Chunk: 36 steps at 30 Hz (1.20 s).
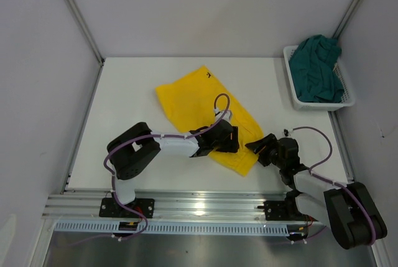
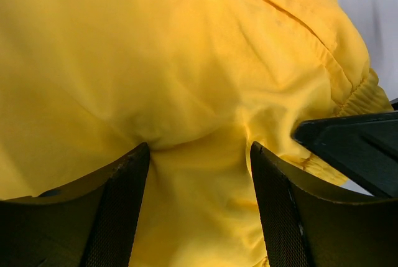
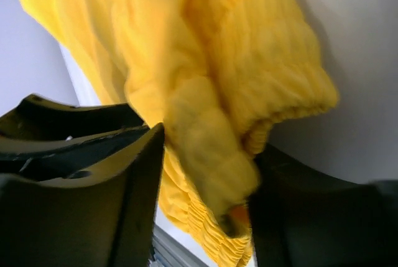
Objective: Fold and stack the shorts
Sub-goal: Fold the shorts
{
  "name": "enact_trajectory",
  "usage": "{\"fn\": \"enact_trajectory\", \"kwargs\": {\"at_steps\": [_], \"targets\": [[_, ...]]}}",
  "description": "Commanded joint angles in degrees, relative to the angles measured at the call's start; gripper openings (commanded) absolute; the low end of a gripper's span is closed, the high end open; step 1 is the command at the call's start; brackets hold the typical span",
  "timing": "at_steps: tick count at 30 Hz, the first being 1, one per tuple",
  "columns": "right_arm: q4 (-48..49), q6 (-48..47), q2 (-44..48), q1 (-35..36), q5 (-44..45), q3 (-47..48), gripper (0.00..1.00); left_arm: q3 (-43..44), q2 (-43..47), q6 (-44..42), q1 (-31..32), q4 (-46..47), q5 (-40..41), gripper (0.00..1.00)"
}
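The yellow shorts (image 1: 202,108) lie spread across the middle of the table, small dark logo at the far edge. My left gripper (image 1: 231,139) presses down on their near part; in the left wrist view it (image 2: 199,155) stands open, with yellow fabric (image 2: 186,61) bulging between the fingers. My right gripper (image 1: 255,147) is at the near right corner. In the right wrist view, which is blurred, its jaws (image 3: 208,149) are apart around a bunched fold of the elastic waistband (image 3: 273,61). The teal shorts (image 1: 317,68) sit crumpled in the basket.
A white mesh basket (image 1: 292,83) stands at the back right corner of the white table (image 1: 124,105). Grey walls close in on both sides and behind. A metal rail (image 1: 199,208) runs along the near edge. The right gripper's finger (image 2: 348,149) shows beside the left one.
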State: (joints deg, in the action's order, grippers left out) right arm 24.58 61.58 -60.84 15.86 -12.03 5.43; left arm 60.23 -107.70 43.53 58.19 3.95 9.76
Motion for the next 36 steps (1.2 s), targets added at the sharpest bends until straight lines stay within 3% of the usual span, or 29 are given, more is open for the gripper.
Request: {"fn": "enact_trajectory", "kwargs": {"at_steps": [1, 2, 5, 7, 8, 9, 10, 14, 17, 23, 26, 29, 36], "targets": [[-3.3, -0.7, -2.4, 1.2, 2.7, -0.9, 0.5, -0.7, -2.3, 1.7, 0.1, -4.5, -4.3, 0.7], [-3.3, -0.6, -2.4, 1.4, 2.7, -0.9, 0.44, -0.6, -2.2, 1.9, 0.1, -4.4, -4.7, 0.7], [-7.6, -1.5, -1.3, 1.2, 3.1, 0.1, 0.11, -1.0, -2.0, 2.2, -0.1, -4.3, -5.4, 0.7], [-13.3, -3.6, 0.1, 1.0, 4.0, 4.6, 0.0, -1.4, -1.3, 2.3, -0.2, -4.3, -5.6, 0.7], [-17.3, -7.3, -0.2, 0.9, 5.5, 7.7, 0.0, -1.7, -0.8, 2.2, -0.4, -4.2, -5.8, 0.7], [-27.6, -9.9, -0.9, 0.5, 5.8, 11.1, 0.0, -2.0, 0.8, 2.1, -0.5, -4.3, -5.7, 0.7], [-31.7, -12.3, -2.7, 0.1, 6.0, 17.4, 0.0, -2.7, 2.0, 1.7, -1.3, -4.2, -5.6, 0.7], [-43.8, -21.9, -4.9, -3.8, 1.0, 26.0, 0.0, -5.2, 9.1, -1.0, -6.2, -5.4, -6.0, 0.7], [-49.3, -28.6, -6.6, -6.8, -1.8, 30.8, 0.0, -7.8, 15.9, -3.6, -11.6, -6.0, -6.4, 0.7], [-57.6, -36.1, -11.0, -9.4, 1.6, 39.7, 0.0, -8.5, 24.0, -8.5, -21.3, -9.7, -4.2, 0.71], [-61.0, -39.3, -14.3, -9.4, 2.1, 44.0, 0.0, -8.8, 25.4, -10.4, -25.0, -9.8, -3.1, 0.71], [-67.5, -41.1, -20.2, -5.7, 9.8, 52.9, 0.0, -8.4, 24.9, -12.0, -29.3, -9.4, -2.9, 0.71], [-71.7, -43.8, -26.2, -4.7, 10.6, 62.8, 0.0, -9.3, 23.5, -11.8, -38.2, -9.1, -3.2, 0.72]]}}
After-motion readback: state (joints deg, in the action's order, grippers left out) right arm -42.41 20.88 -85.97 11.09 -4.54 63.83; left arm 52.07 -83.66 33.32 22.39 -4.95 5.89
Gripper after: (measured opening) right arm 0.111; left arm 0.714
